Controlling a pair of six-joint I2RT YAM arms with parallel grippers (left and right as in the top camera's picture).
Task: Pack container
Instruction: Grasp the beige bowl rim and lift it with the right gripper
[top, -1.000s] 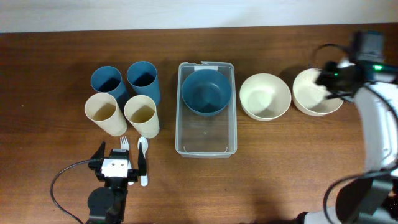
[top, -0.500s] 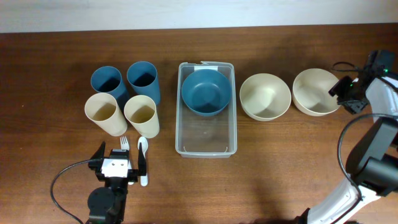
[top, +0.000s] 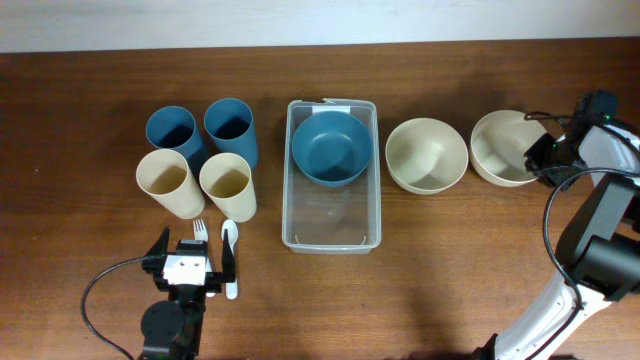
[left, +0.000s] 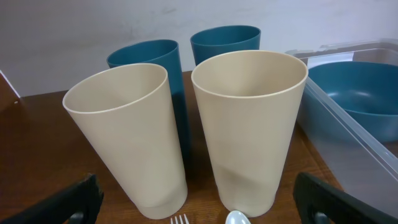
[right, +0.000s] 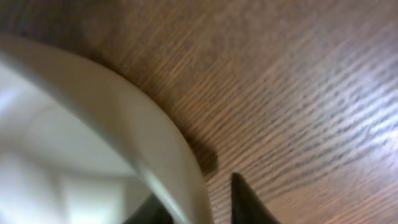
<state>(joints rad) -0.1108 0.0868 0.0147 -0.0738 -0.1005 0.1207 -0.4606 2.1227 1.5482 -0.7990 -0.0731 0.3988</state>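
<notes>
The clear container (top: 331, 238) stands in the middle of the table with a blue bowl (top: 331, 147) in its far half. It also shows at the right of the left wrist view (left: 339, 134). Two cream bowls (top: 427, 155) (top: 505, 145) sit to its right. My right gripper (top: 545, 155) is at the right rim of the far-right bowl. In the right wrist view its fingers (right: 199, 205) straddle that rim (right: 143, 137), one inside and one outside, with a gap left. My left gripper (top: 192, 262) is open and empty at the front left.
Two blue cups (top: 172, 130) (top: 231, 125) and two cream cups (top: 164, 182) (top: 228, 185) stand left of the container. A white fork (top: 199, 232) and spoon (top: 230, 258) lie just before them, at my left gripper. The cups fill the left wrist view (left: 249, 124).
My right gripper swung from above the far-right cream bowl out to the right, then came back in onto the bowl's right rim. The left arm has not moved.
</notes>
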